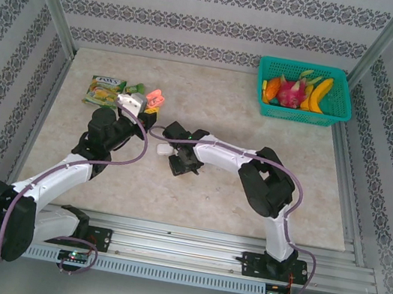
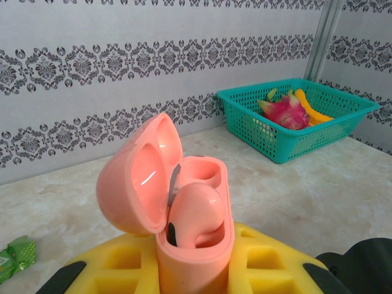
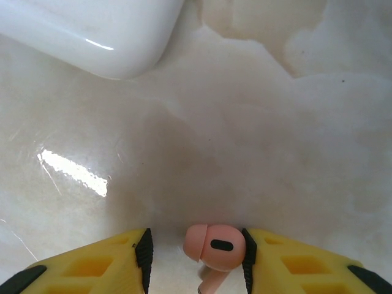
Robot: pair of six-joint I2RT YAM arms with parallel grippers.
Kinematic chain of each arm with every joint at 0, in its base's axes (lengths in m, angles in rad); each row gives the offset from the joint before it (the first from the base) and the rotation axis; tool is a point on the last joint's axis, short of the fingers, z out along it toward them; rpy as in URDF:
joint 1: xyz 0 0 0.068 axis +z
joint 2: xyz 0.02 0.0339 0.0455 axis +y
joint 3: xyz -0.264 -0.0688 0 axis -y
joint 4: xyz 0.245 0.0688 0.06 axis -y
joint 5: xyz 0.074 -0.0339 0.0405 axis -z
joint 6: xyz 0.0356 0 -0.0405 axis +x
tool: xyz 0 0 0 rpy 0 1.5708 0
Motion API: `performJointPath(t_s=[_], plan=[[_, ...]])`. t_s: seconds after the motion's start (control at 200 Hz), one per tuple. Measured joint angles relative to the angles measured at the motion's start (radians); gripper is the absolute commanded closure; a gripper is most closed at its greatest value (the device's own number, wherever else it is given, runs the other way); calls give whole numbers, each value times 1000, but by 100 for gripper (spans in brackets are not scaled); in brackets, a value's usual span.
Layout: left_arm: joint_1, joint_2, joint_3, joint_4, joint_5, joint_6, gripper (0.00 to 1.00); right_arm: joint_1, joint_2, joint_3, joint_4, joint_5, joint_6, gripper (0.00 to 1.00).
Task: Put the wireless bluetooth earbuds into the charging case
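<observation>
Left end effector (image 1: 137, 103) is clamping the salmon-pink pebble-shaped plastic charging case (image 2: 202, 257) upright between its yellow fingers (image 2: 269, 257), with the lid hanging open. One salmon-pink stemmed earbud (image 2: 195, 214) is sitting in the near socket, while the far socket (image 2: 205, 171) is lying empty. Further right, the right end effector (image 3: 196, 248) is hovering low over the beige marble worktop (image 1: 248, 202) with its fingers apart. A second salmon-pink earbud (image 3: 217, 245) is lying against one pad, its stem pointing back toward the wrist. This bud is probably needing to travel up-left to the held case. A glossy white charging case (image 3: 92, 30) is lying just ahead, possibly obstructing. A teal basket of fruit (image 1: 293, 115) is standing well apart.
</observation>
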Motion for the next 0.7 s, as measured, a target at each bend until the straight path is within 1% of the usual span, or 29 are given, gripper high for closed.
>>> performJointPath(t_s=[0.245, 0.5, 0.699], plan=[[2, 0, 0, 0, 0, 0, 100, 0, 8, 13, -15, 2, 48, 60], [5, 0, 0, 0, 1, -1, 100, -1, 6, 4, -5, 16, 150, 57], [5, 0, 0, 0, 1, -3, 100, -11, -17, -40, 50, 19, 237, 57]])
